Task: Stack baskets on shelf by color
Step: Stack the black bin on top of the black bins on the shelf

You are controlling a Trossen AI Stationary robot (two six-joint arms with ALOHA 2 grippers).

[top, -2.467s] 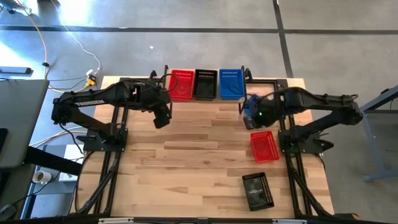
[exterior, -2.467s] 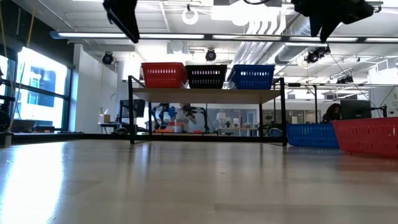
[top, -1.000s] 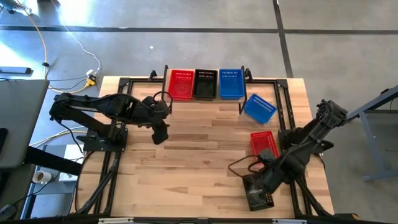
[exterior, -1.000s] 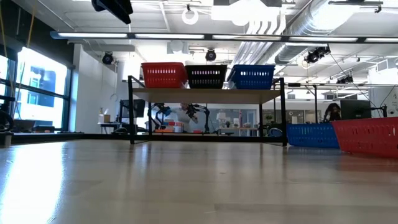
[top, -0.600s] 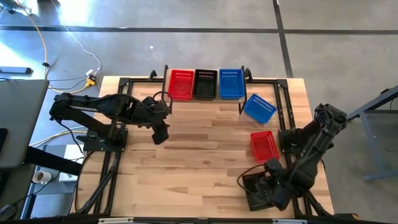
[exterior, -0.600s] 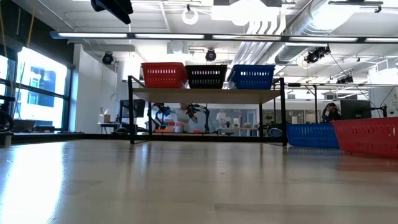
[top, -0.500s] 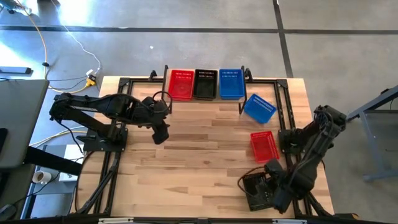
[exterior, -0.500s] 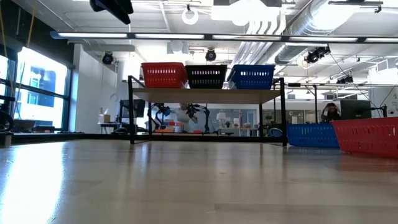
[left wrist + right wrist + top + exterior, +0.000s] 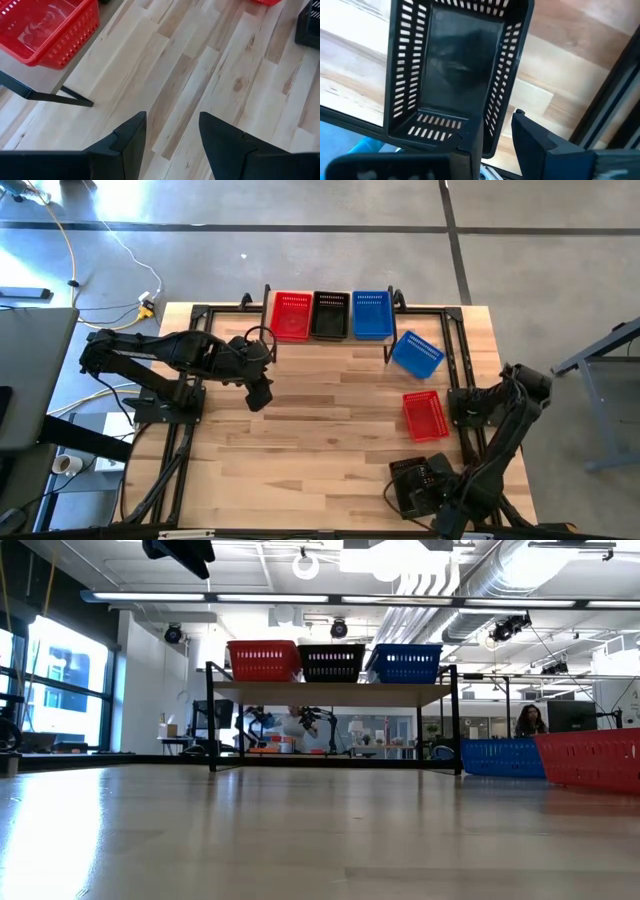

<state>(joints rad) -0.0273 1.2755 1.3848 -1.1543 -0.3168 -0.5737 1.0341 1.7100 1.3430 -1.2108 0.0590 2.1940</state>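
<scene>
You have open tabletop (image 9: pixel 300 430) across the centre; loose blue basket (image 9: pixel 416 353), red basket (image 9: pixel 424 415) and black basket (image 9: pixel 412 485) crowd your right edge.
</scene>
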